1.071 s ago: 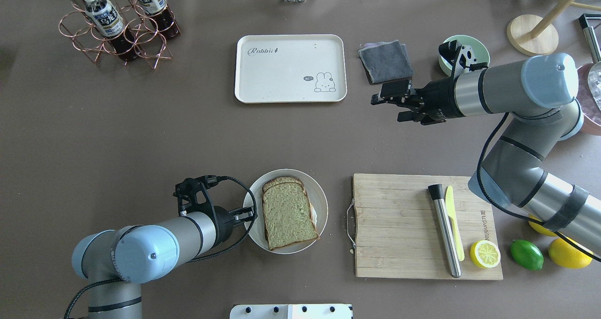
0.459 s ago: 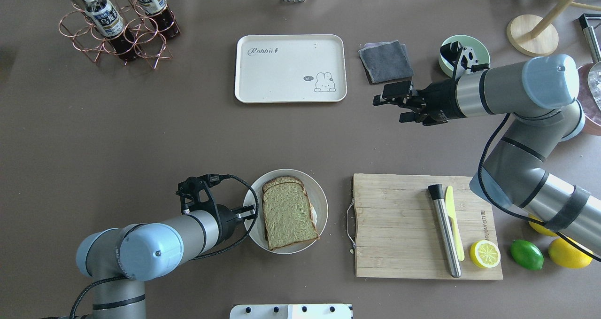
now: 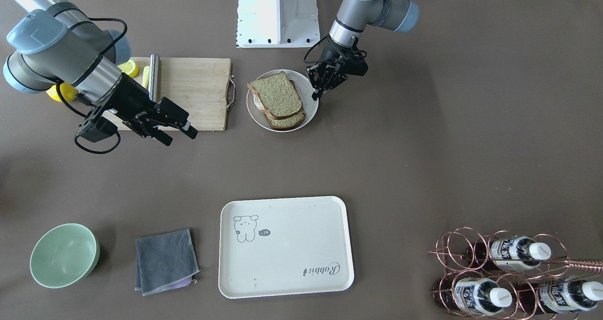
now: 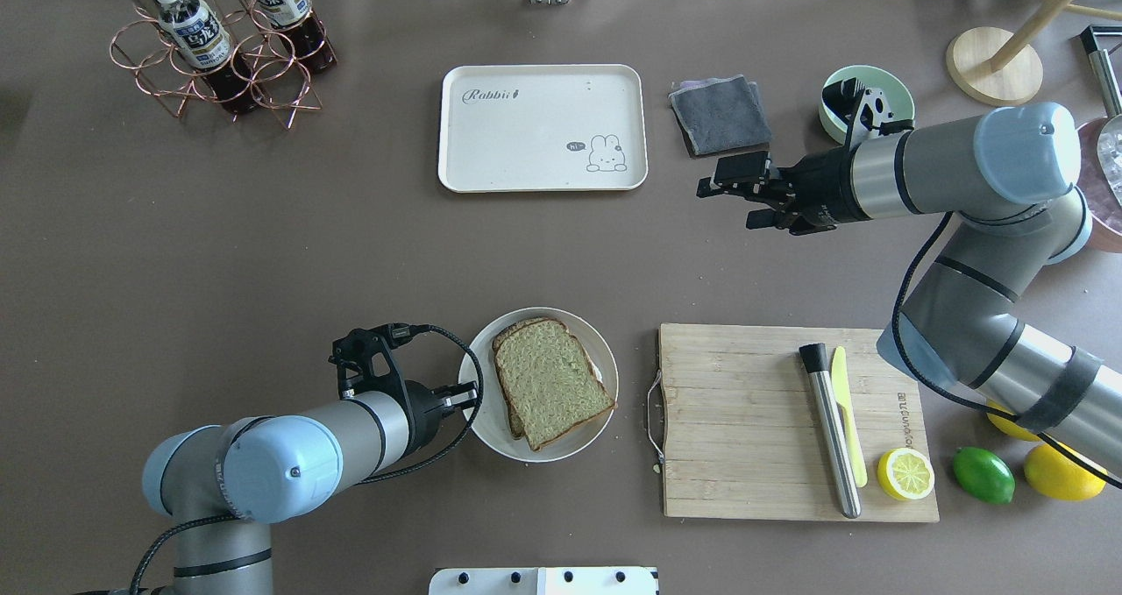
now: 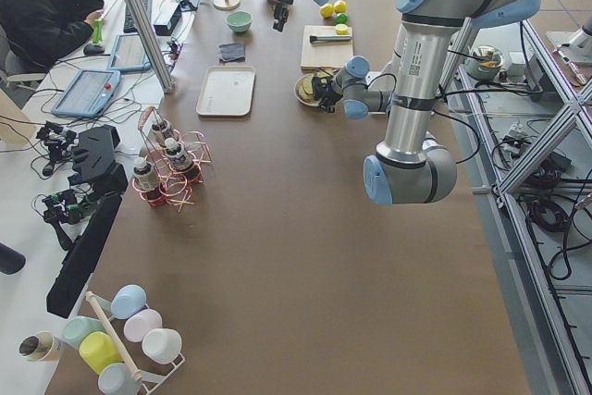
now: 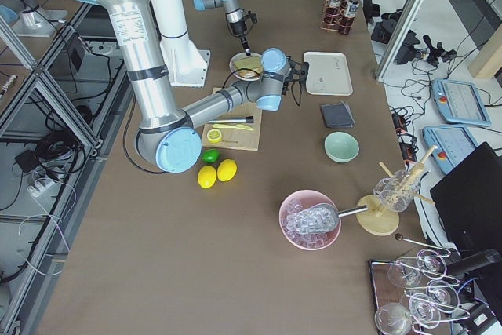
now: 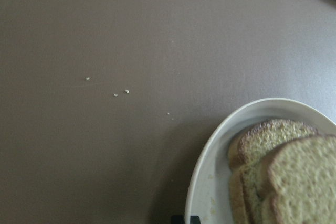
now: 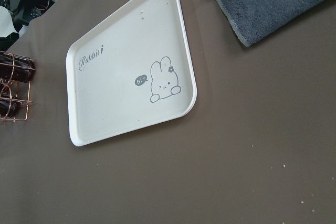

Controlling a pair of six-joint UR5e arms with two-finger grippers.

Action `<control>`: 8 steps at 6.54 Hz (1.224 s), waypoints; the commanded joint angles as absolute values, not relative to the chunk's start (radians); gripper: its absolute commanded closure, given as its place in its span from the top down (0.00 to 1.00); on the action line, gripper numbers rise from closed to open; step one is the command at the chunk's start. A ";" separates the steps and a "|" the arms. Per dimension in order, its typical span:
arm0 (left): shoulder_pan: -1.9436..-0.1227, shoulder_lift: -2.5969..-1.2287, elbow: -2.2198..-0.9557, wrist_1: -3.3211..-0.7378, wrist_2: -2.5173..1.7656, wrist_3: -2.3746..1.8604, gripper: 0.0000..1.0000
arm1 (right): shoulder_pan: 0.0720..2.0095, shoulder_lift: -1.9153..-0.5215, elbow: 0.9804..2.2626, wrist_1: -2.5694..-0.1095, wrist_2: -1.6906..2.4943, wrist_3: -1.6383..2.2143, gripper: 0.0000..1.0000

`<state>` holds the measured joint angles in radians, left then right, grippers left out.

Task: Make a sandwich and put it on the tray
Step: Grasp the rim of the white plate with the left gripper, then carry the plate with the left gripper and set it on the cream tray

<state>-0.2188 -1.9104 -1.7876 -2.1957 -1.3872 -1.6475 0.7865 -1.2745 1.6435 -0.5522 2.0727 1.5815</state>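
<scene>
Brown bench [image 4: 263, 253]: sandwich [image 4: 550, 383] sitting assembled on plate [image 4: 574, 328], not yet on tray [image 4: 526, 139]; I am pinching plate's rim with left fingers [image 4: 458, 394], right fingers [image 4: 732, 173] hanging open, empty.

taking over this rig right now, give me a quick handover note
Left pincer: at the rim of the white plate, apparently shut on it.
Right pincer: open, holding nothing, in the air near the grey cloth.
Sandwich: two slices stacked on the white plate, beside the cutting board; the filling hardly shows.
Tray: across the table from the plate, sandwich not yet on it.
Done: the sandwich looks assembled.
Left: get it onto the tray.
</scene>
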 commanded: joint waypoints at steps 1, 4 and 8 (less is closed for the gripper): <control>-0.225 -1.913 -1.798 -2.192 -1.393 -1.647 0.00 | 0.787 -1.275 1.643 -0.551 2.075 1.582 0.99; -0.306 -1.913 -1.851 -2.184 -1.495 -1.649 0.00 | 0.787 -1.278 1.643 -0.551 2.079 1.578 0.99; -0.500 -2.022 -1.745 -2.113 -1.543 -1.766 0.00 | 0.790 -1.307 1.654 -0.548 2.080 1.578 0.99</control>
